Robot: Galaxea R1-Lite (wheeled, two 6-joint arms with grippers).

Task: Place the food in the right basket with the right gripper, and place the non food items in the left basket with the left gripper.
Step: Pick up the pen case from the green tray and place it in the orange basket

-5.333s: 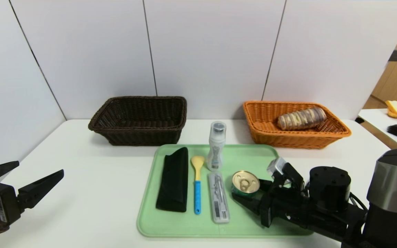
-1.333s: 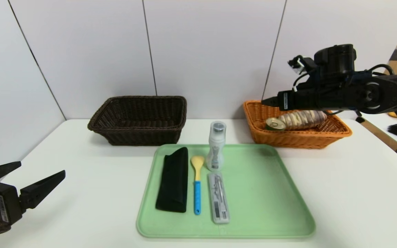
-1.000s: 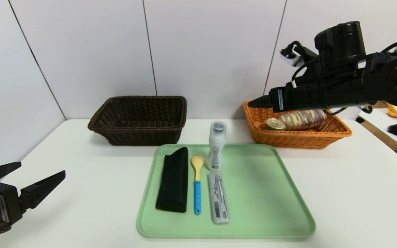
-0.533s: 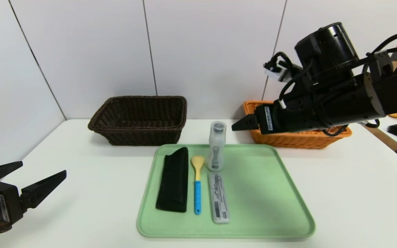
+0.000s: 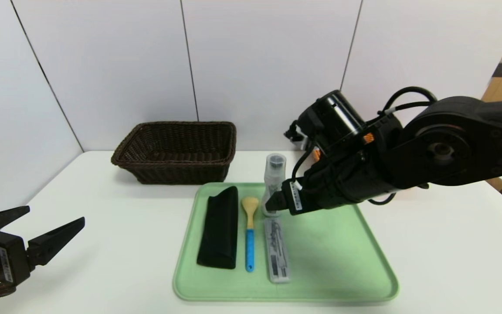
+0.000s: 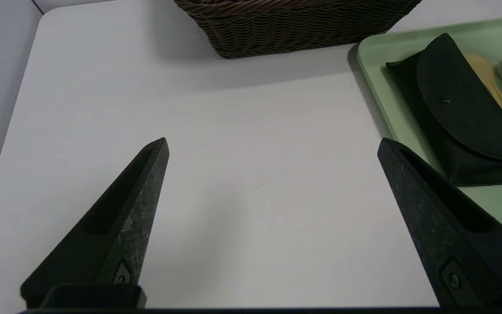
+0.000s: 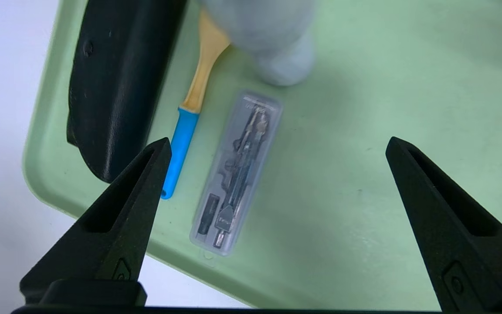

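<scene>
Right gripper [image 7: 277, 144] swung back — spread over tray [image 7: 364, 196].

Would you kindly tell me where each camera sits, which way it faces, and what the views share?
Head view: on the robot's head, looking forward and down at the green tray and brown basket; both arms show, left end effector parked at the left.
Left wrist view: on the left wrist, facing the white table; its open end effector frames it.
Right wrist view: on the right wrist, looking down on the compass case; open right end effector.
Shared: all three show the black pouch and tray.
</scene>
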